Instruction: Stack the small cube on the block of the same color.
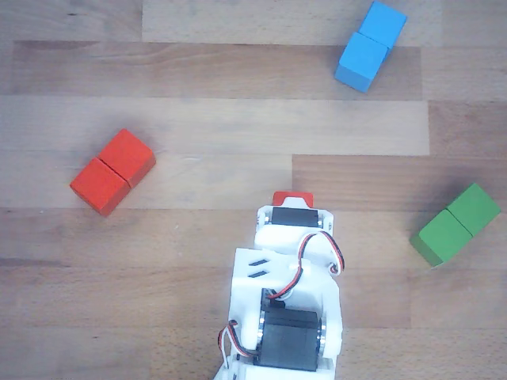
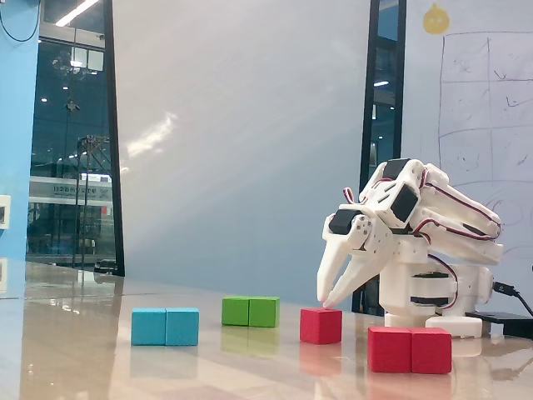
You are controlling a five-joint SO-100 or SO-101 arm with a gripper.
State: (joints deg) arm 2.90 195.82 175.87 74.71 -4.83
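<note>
My arm (image 2: 416, 242) is built from glossy white printed plastic shells, with black servo blocks (image 1: 289, 336) set into the joints. Thin red, black and white wires (image 1: 305, 265) loop loosely between the servos, and in the fixed view I see them running along the upper link as well. One white panel carries two short dark slots (image 1: 255, 267). The gripper (image 2: 333, 296) ends in two long, tapered white fingers (image 2: 331, 271). The base (image 2: 433, 304) is a rounded white housing with a dark band around it.
</note>
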